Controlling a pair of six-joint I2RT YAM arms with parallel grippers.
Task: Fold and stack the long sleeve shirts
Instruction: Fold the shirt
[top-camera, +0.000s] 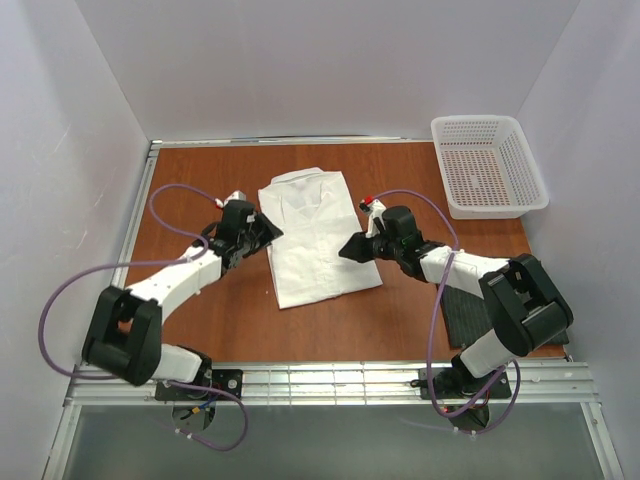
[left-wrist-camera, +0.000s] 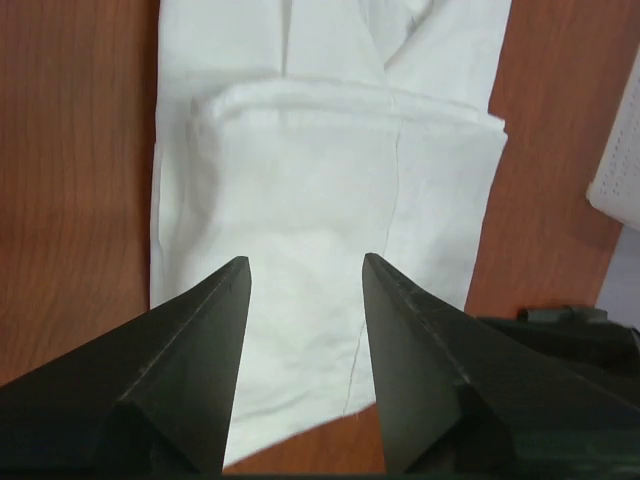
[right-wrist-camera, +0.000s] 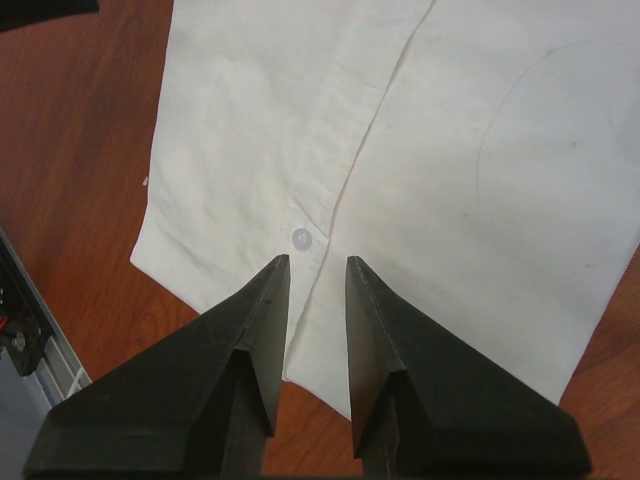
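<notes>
My left claw (left-wrist-camera: 306, 262) is released. Its two dark fingers stand well apart with nothing between them, and in the left wrist view white cloth shows through the gap. My right claw (right-wrist-camera: 316, 262) is released too, with a narrower gap and nothing pinched in it. Just past its tips, toward 12 o'clock in the right wrist view, a small button (right-wrist-camera: 301, 238) sits on the placket seam.

Both claws point at the white shirt (top-camera: 318, 235). It lies loosely and unevenly folded on the brown table (top-camera: 230, 320), with its collar at the 12 o'clock end. In the top view my left claw comes in at the shirt's 9 o'clock edge and my right claw at about 3 o'clock. I cannot tell whether either one touches the cloth.

The charcoal shirt (top-camera: 462, 318) lies flat at about 4 o'clock from the white one, well apart from it and partly hidden under my right arm. The white mesh basket (top-camera: 490, 165) stands at about 2 o'clock, near the far corner.
</notes>
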